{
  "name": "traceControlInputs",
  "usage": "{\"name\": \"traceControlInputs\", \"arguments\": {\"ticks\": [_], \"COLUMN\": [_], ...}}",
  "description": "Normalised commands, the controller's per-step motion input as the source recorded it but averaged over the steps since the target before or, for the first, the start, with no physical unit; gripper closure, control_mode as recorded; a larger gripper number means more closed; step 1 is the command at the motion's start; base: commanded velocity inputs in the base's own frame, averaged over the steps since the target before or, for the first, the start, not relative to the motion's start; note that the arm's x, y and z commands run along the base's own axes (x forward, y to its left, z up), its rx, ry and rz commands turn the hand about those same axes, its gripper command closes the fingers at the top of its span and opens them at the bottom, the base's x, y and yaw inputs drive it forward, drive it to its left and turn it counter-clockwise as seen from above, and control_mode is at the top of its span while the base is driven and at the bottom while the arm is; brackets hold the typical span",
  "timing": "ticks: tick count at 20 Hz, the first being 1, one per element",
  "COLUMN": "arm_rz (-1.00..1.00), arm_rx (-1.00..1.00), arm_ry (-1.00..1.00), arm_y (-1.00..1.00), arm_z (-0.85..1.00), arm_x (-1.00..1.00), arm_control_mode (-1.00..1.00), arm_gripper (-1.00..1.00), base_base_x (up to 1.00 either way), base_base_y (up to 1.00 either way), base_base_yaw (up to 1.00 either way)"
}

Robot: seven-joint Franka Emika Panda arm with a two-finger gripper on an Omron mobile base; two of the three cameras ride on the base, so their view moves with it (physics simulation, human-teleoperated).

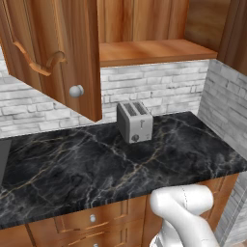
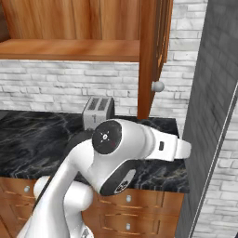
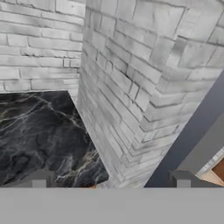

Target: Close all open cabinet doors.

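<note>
The cabinet door [image 1: 58, 58] hangs open at ten o'clock in the left base view, its round knob [image 1: 76, 90] out over the black marble counter [image 1: 72, 169]. Just past its lower edge, toward four o'clock, a silver toaster [image 1: 134, 121] stands against the white brick wall [image 1: 159, 87]. The counter around the toaster lies bare to the corner. The gripper [image 3: 111, 181] faces that brick corner, jaws spread wide, holding nothing.

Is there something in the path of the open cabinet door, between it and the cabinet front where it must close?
Nothing visible blocks it. The cabinet door stands swung out over the counter, and the shelf edge beside it looks bare. The toaster stands lower, below the door's bottom edge.
</note>
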Motion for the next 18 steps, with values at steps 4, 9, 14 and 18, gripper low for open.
{"name": "traceControlInputs", "arguments": {"ticks": [4,9,14,18], "arm_rz": [0.24,0.26,0.32,0.37], "arm_rx": [0.03,0.03,0.01,0.00], "arm_ry": [-0.27,-0.30,-0.26,-0.26], "arm_y": [-0.24,-0.13,-0.23,-0.20], "arm_z": [0.07,0.27,0.38,0.29], "arm_x": [0.00,0.05,0.14,0.14], "arm_control_mode": [-1.00,-1.00,-1.00,-1.00], "arm_gripper": [-1.00,-1.00,-1.00,-1.00], "base_base_x": [0.00,0.00,0.00,0.00], "base_base_y": [0.00,0.00,0.00,0.00], "base_base_yaw": [0.00,0.00,0.00,0.00]}}
